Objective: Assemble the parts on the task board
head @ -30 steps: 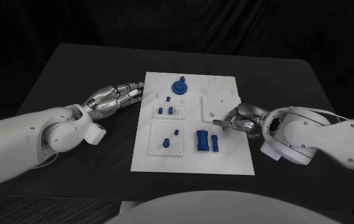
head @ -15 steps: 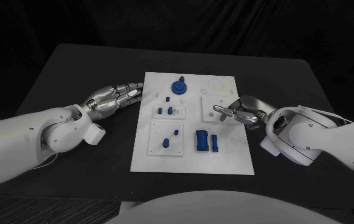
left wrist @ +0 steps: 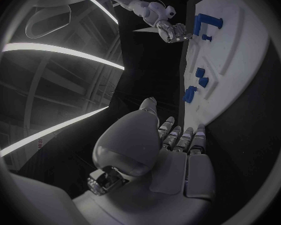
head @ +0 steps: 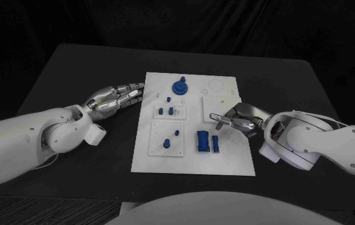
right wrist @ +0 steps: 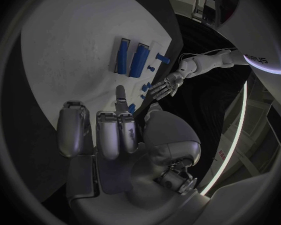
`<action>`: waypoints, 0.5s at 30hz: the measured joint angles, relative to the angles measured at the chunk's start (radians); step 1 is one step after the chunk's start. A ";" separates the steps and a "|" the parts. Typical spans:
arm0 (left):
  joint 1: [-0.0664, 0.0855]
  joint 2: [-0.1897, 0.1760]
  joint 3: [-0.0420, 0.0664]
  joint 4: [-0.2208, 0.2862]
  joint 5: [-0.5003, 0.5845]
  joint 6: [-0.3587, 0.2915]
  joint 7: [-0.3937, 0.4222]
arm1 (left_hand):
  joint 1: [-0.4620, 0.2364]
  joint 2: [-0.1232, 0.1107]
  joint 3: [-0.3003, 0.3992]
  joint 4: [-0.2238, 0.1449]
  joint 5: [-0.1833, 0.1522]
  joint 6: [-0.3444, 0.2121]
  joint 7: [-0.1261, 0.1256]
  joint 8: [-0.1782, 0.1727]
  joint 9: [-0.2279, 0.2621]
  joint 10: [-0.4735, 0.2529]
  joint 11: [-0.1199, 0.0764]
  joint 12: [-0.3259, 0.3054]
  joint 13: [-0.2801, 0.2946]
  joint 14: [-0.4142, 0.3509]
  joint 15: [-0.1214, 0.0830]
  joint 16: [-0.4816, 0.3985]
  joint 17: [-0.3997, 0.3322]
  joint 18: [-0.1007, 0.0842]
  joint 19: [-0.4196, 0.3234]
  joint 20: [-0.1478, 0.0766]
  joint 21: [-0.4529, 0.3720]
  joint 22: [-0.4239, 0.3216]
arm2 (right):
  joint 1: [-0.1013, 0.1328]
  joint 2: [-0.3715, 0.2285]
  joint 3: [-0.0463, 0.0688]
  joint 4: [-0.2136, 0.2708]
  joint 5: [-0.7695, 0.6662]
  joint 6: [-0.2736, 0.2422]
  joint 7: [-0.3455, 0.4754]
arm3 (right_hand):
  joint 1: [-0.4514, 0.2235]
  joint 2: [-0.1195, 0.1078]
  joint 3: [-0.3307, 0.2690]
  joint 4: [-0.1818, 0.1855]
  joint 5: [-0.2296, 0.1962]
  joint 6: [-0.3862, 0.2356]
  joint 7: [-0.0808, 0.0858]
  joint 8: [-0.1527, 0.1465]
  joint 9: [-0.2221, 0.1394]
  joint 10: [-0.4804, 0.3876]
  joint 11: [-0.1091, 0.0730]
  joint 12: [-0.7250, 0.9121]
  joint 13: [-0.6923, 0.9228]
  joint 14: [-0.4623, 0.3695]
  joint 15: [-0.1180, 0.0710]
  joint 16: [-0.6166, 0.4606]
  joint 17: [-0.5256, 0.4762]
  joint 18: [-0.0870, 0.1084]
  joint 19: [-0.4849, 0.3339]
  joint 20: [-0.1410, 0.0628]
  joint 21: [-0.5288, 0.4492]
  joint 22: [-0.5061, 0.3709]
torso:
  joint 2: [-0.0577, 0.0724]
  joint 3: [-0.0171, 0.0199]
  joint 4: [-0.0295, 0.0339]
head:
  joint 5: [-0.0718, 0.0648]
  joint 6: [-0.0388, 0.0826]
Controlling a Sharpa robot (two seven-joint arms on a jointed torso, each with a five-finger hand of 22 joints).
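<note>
Right now I have the task board (head: 222,153) lying in the middle of the worktop (head: 81,76), its long sides running away from me. My right hand (head: 235,119) hovers over the board's right edge, about halfway along it, fingers curled inward; in the right wrist view they look bunched together, and I cannot tell whether anything is pinched between them. My left hand (head: 115,99) hovers above the worktop just beside the board's left edge, near its far corner, fingers straight and slightly apart, holding nothing. On the board, a round blue part (head: 180,87) with a knob sits near the far edge. Two long blue parts (head: 202,141) lie side by side toward the near right, close to my right hand. Smaller blue pegs (head: 171,111) stand in the white insets along the board's left half.
</note>
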 measured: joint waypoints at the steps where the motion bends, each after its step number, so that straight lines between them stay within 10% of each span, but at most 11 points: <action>1: 0.000 0.000 0.000 0.000 0.000 0.000 0.000 | 0.000 0.000 0.000 0.000 0.000 0.000 0.000 0.000 0.000 0.000 0.000 0.000 0.000 0.000 0.000 0.000 0.000 0.000 0.000 0.000 0.000 0.000 | -0.001 0.001 0.000 0.000 0.001 0.004 0.000 | 0.000 0.000 0.000 0.000 0.000 0.000 0.000 -0.004 -0.003 0.000 0.000 0.000 0.000 0.000 0.000 0.000 0.000 0.000 0.000 0.000 0.000 0.000 | 0.000 0.0000 0.0000 | 0.000 0.000; 15: 0.000 -0.002 0.000 0.002 0.000 0.000 -0.001 | 0.000 0.000 0.000 0.000 0.000 0.000 0.000 0.000 0.000 0.000 0.000 0.000 0.000 0.000 0.000 0.000 0.001 0.000 0.000 0.000 0.000 0.000 | -0.009 0.012 0.001 0.004 0.007 0.047 -0.004 | 0.006 -0.006 -0.033 0.001 0.011 0.012 0.001 -0.015 -0.026 0.000 0.000 0.000 0.000 0.000 0.000 0.004 0.000 0.000 -0.001 0.006 0.007 0.000 | 0.000 0.0000 -0.0001 | 0.002 0.000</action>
